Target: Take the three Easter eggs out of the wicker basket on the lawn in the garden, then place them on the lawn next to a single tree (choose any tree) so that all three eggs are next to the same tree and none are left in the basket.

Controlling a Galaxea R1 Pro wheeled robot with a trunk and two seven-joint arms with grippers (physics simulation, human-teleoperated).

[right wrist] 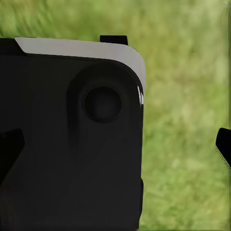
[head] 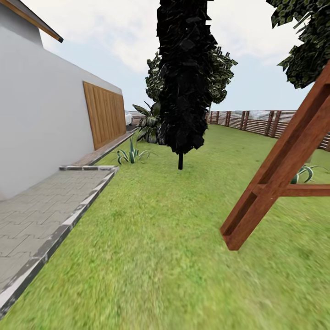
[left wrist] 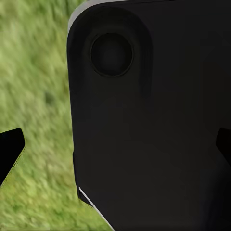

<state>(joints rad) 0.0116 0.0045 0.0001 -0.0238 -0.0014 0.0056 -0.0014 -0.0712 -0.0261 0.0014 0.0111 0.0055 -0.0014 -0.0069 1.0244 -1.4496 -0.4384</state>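
Note:
The lawn (head: pixel 156 238) stretches ahead of me; the eggs and the wicker basket are out of view. A dark green leafy tree crown (head: pixel 305 43) hangs in at the upper right, its trunk hidden. Another leafy crown (head: pixel 222 68) peeks out behind an all-black columnar tree (head: pixel 185 73). In the left wrist view my left gripper (left wrist: pixel 115 149) is open, one fingertip (left wrist: pixel 7 154) at each edge, with my own black body panel (left wrist: pixel 154 125) and grass beyond. My right gripper (right wrist: pixel 115 147) is open too, fingertips (right wrist: pixel 224 147) wide apart and nothing between them.
A slanted red-brown wooden frame (head: pixel 279 169) stands on the grass close at the right. A grey paved path (head: pixel 41 215) with a kerb runs along the white house wall (head: pixel 41 119) at the left. The dark slatted fence (head: pixel 261 121) closes the far side. Spiky plants (head: pixel 132 155) grow near the wall.

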